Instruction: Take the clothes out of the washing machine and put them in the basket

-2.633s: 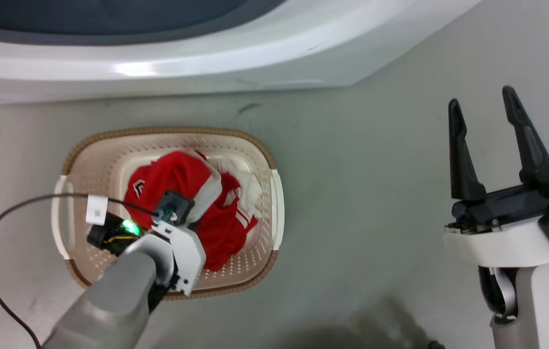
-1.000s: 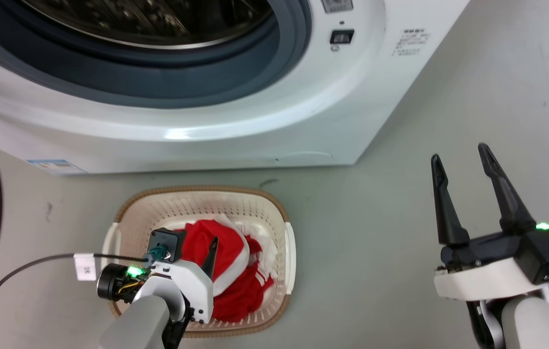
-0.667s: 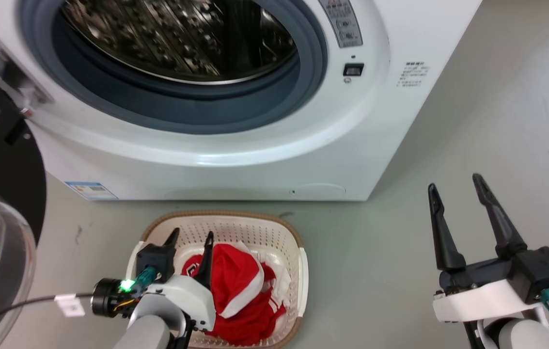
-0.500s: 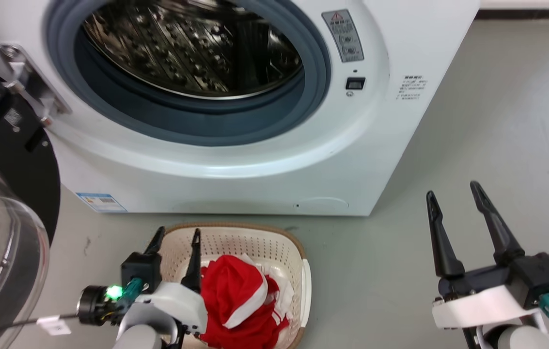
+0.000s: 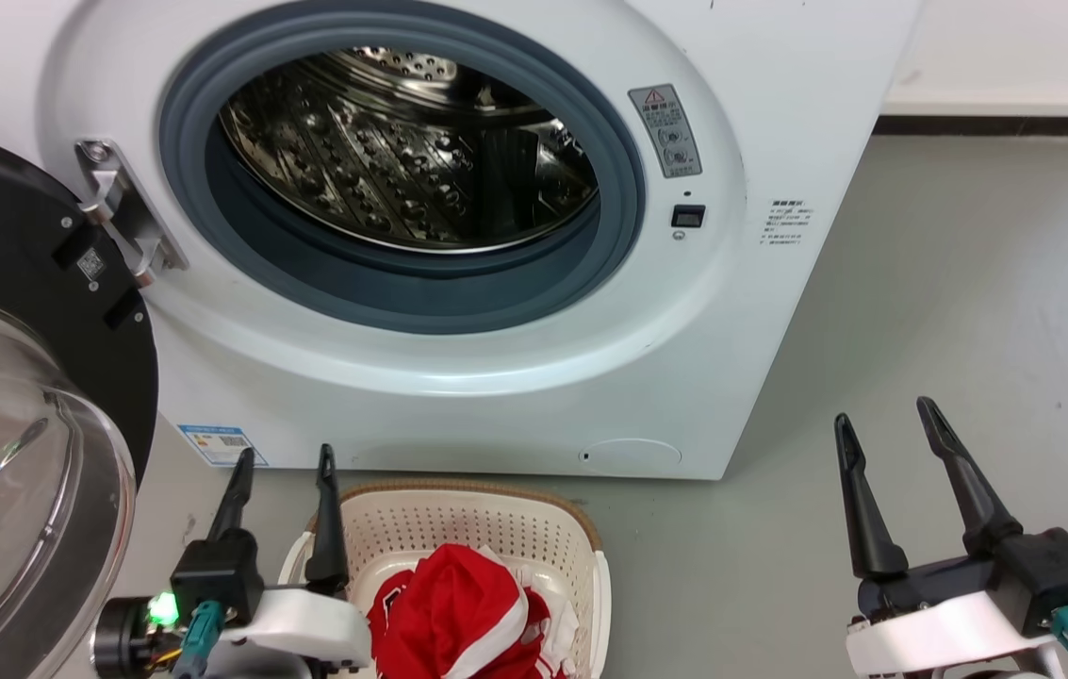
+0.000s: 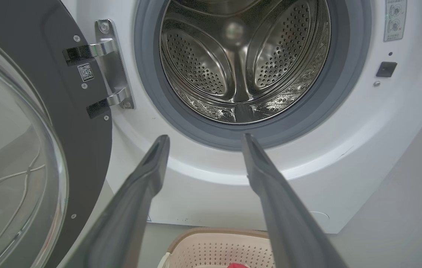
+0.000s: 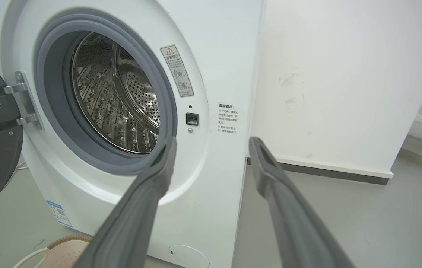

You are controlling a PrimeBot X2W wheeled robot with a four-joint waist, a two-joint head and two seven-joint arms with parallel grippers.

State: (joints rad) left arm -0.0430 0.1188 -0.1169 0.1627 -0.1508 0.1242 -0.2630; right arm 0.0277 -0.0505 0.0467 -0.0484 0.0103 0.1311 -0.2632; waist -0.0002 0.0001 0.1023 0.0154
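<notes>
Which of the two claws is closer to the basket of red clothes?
The left gripper: it stands right at the left edge of the basket, beside the clothes. The right gripper hangs well off to the side over bare floor.

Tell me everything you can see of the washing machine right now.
The washing machine is a white front-loader standing on the grey floor. Its black-rimmed glass door hangs wide open at the left on a metal hinge. A grey gasket rings the shiny perforated steel drum, which looks empty. A warning label sits right of the gasket. The basket stands close before its base.
</notes>
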